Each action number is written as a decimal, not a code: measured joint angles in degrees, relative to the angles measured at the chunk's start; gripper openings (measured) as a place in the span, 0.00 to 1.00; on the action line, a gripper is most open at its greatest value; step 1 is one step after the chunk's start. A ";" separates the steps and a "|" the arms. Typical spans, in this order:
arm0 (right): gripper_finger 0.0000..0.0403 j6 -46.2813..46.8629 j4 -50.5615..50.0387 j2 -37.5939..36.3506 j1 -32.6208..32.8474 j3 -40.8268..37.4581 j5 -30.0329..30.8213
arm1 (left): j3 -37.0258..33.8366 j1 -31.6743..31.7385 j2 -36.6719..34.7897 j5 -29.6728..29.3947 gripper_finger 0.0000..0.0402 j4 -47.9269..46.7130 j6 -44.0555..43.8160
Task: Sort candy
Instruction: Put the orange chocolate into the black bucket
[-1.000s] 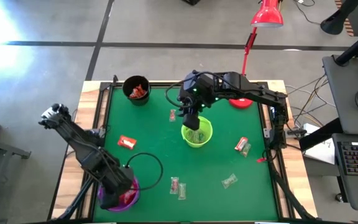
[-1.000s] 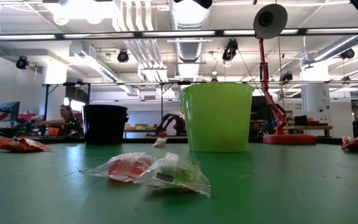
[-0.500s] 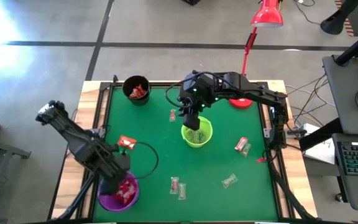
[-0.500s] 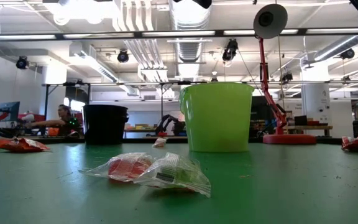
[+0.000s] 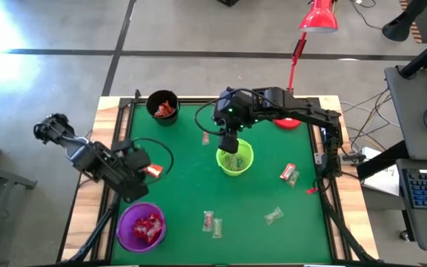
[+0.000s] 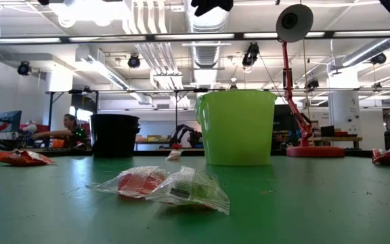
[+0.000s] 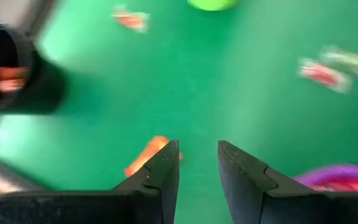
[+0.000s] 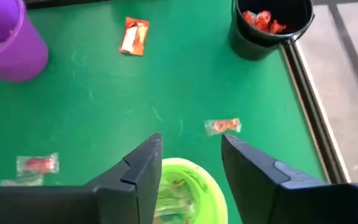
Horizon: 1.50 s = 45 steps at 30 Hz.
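Note:
Wrapped candy lies scattered on the green table: a red-orange piece [image 5: 152,170] near the left edge, a clear one [image 5: 206,137] beside the green cup [image 5: 234,159], a pair [image 5: 212,222] near the front, and more on the right [image 5: 288,173] [image 5: 273,215]. The purple cup [image 5: 141,226] and black cup [image 5: 163,106] hold red sweets. My left gripper [image 7: 197,155] is open and empty, hovering just beside the red-orange piece [image 7: 151,154]. My right gripper [image 8: 191,149] is open and empty, above the green cup [image 8: 185,193], which holds pale sweets.
A red lamp base [image 5: 286,121] stands at the table's far right corner. The table's wooden rim [image 5: 110,148] borders the mat. In the low view the candy pair [image 6: 161,186] lies in front of the green cup [image 6: 235,127] and black cup [image 6: 114,134]. People sit far behind.
My left gripper has moved from over the purple cup toward the table's far edge and a little right, and now hangs by the red-orange candy. The purple cup's red sweets are uncovered in the high view. My right gripper has stayed over the green cup.

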 joint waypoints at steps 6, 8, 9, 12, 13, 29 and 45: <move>0.44 -4.05 2.80 0.00 -0.38 0.00 4.01 | -2.63 5.27 -1.33 -2.17 0.23 -2.01 2.02; 0.44 -5.01 3.23 0.00 -0.72 0.00 7.63 | -5.13 7.71 -1.82 -1.57 0.23 -2.06 4.19; 0.44 -5.52 3.11 0.00 -1.08 -0.02 8.75 | -6.49 8.76 -2.01 -0.43 0.23 -2.03 5.15; 0.44 -6.89 2.87 0.00 -2.78 0.00 8.88 | -10.64 12.68 -3.04 2.72 0.23 -1.91 7.33; 0.44 -7.18 2.87 0.00 -3.41 -0.02 8.87 | -12.07 13.88 -3.41 3.75 0.23 -1.70 7.97; 0.44 -12.01 2.42 0.00 -14.19 -0.02 2.78 | -29.66 27.22 -4.69 14.71 0.23 12.74 35.09; 0.44 -14.09 2.43 0.00 -16.00 -0.02 2.67 | -38.21 28.91 -1.06 18.28 0.23 22.74 49.44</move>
